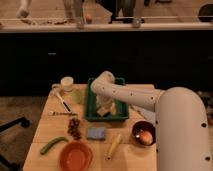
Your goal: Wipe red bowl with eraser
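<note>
The gripper [105, 106] hangs low inside the green tray [90, 102] at the back middle of the desk [46, 126], its jaws spread wide and released, with nothing clearly held between them. Just beneath and touching or nearly touching them lies the eraser [103, 113], a pale tan block on the tray floor; whether the jaws actually touch it I cannot tell. The white arm [131, 95] bends down into the tray from the right, its broad forearm filling the right edge of the view.

In front of the tray sits a blue sponge [96, 133], with a banana [114, 145] to its right and a dark bunch of grapes [75, 128] to its left. The red bowl [76, 156] stands at the desk's front edge, well apart from the jaws, with the sponge between it and the tray. A green vegetable [52, 145] lies to the bowl's left. A small brown bowl [135, 131] with an orange thing inside stands to the right. A white cup [66, 83] stands at the back left.
</note>
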Controlling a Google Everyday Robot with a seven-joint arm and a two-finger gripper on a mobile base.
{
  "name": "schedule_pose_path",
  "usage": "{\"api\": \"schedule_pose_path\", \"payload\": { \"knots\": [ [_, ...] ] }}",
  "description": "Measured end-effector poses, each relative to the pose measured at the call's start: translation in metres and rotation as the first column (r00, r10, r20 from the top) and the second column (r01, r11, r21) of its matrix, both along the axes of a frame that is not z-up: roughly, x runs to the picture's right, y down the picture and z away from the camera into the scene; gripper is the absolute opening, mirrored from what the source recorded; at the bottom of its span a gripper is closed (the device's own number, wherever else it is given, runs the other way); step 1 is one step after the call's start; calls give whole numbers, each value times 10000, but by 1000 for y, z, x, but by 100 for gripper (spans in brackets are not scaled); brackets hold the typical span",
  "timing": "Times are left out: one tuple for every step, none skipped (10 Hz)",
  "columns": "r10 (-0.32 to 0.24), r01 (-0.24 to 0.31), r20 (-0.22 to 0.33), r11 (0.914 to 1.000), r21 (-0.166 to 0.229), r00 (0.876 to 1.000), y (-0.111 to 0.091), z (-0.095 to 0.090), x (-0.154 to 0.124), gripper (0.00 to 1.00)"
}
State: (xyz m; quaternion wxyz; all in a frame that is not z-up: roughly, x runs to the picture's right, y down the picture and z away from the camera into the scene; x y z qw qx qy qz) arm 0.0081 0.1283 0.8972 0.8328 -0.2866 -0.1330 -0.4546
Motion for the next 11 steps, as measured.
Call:
{"api": "schedule_pose_path", "payload": {
  "knots": [
    [-117,117,-60,9999,-18,9999,1,1,1,80],
    [-204,204,-138,9998,-18,9997,3,2,-1,80],
    [-261,261,-206,9997,4,9994,3,3,-3,80],
    [-318,319,-253,9995,10,9992,4,4,-6,80],
    [-355,356,-277,9994,21,9990,4,4,-7,78],
    [-415,416,-292,9991,28,9987,5,5,-9,70],
    [-462,463,-283,9989,44,9985,6,5,-9,59],
    [-500,502,-271,9987,54,9984,6,5,-10,49],
    [-527,529,-260,9986,51,9983,6,5,-11,40],
    [-550,551,-230,9985,52,9982,6,5,-11,29],
    [-611,612,-173,9981,46,9980,7,3,-11,20]
  ]
}}
